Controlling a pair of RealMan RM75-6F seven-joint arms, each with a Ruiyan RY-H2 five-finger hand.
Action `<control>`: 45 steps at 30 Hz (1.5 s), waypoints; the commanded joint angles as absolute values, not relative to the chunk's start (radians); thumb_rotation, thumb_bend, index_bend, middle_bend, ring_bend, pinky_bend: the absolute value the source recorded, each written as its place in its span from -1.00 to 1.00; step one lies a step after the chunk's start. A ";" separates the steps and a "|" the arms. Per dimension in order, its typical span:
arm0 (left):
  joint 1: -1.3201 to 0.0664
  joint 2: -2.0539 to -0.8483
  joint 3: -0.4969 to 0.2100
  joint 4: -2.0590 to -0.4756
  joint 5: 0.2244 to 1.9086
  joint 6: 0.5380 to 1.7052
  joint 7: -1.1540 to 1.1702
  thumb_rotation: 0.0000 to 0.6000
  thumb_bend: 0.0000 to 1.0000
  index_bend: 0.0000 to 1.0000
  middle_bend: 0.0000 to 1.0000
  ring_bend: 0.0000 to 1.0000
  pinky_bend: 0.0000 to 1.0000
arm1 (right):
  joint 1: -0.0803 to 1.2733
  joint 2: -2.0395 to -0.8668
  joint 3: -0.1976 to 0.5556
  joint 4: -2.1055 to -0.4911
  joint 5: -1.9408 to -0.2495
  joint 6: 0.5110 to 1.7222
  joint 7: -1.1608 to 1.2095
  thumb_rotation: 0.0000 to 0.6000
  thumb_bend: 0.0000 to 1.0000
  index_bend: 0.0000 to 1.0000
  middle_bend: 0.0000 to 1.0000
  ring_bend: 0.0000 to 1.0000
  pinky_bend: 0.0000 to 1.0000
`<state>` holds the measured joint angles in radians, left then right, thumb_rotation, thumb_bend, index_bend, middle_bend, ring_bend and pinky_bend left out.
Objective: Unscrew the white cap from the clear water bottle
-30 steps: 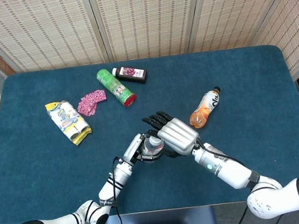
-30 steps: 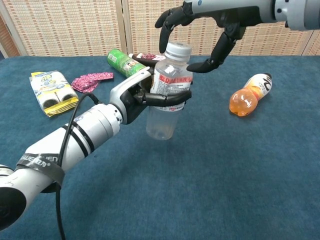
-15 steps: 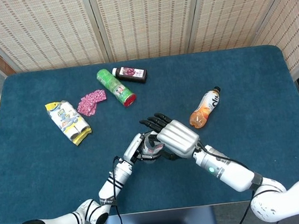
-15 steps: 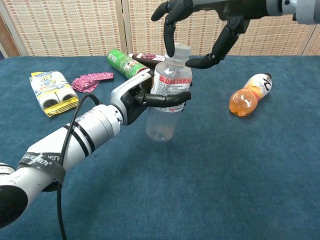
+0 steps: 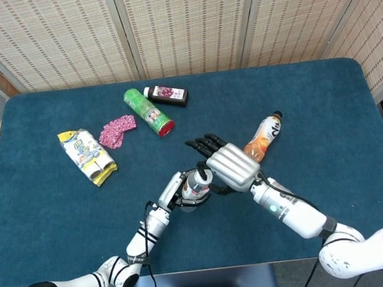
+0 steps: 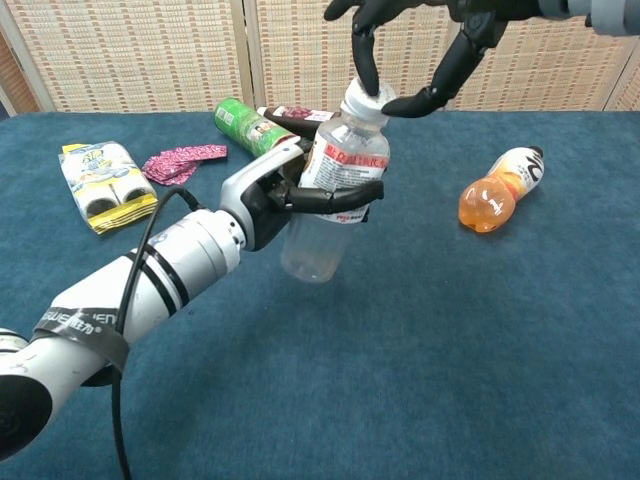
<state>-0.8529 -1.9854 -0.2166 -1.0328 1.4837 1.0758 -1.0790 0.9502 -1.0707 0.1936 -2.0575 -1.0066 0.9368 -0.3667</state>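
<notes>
Left hand (image 6: 262,203) grips the bottle (image 6: 330,185), tilted above the table (image 6: 480,330). Right hand (image 6: 415,40) pinches the cap (image 6: 366,101), which looks seated, so unscrewing seems barely begun.

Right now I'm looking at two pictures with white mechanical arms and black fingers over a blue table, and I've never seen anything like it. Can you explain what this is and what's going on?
It is a robot with two arms, each ending in a five-finger hand. One picture comes from a camera in its head, looking down; the other from its chest, looking forward.

The left hand grips a clear water bottle around its label, holding it tilted above the table. The right hand comes from above, its fingertips at the white cap, apparently to twist it off.

On the table lie an orange drink bottle, a green can, a small dark bottle, a yellow snack pack and a pink packet.
</notes>
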 commanded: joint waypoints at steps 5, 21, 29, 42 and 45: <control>-0.852 -1.984 -0.217 -1.029 1.480 1.075 -1.086 1.00 0.82 0.51 0.83 0.14 -0.12 | 0.941 -1.062 0.202 -2.052 -1.017 0.938 -0.348 1.00 -0.51 -0.39 -1.00 -1.00 -1.00; -0.850 -1.977 -0.218 -1.034 1.476 1.072 -1.094 1.00 0.81 0.51 0.83 0.14 -0.12 | 0.938 -1.066 0.209 -2.033 -1.008 0.926 -0.339 1.00 -0.51 -0.45 -1.00 -1.00 -1.00; -0.846 -1.977 -0.202 -1.042 1.489 1.077 -1.097 1.00 0.81 0.51 0.83 0.14 -0.12 | 0.967 -1.063 0.230 -2.018 -0.933 0.886 -0.329 1.00 -0.51 -0.44 -1.00 -1.00 -1.00; -0.847 -1.978 -0.200 -1.045 1.491 1.078 -1.093 1.00 0.81 0.51 0.83 0.14 -0.12 | 0.987 -1.087 0.234 -1.993 -0.873 0.916 -0.356 1.00 -0.51 -0.43 -1.00 -1.00 -1.00; -0.844 -1.976 -0.209 -1.040 1.481 1.079 -1.100 1.00 0.80 0.51 0.82 0.14 -0.12 | 0.969 -1.079 0.232 -2.001 -0.892 0.934 -0.342 1.00 -0.51 -0.44 -1.00 -1.00 -1.00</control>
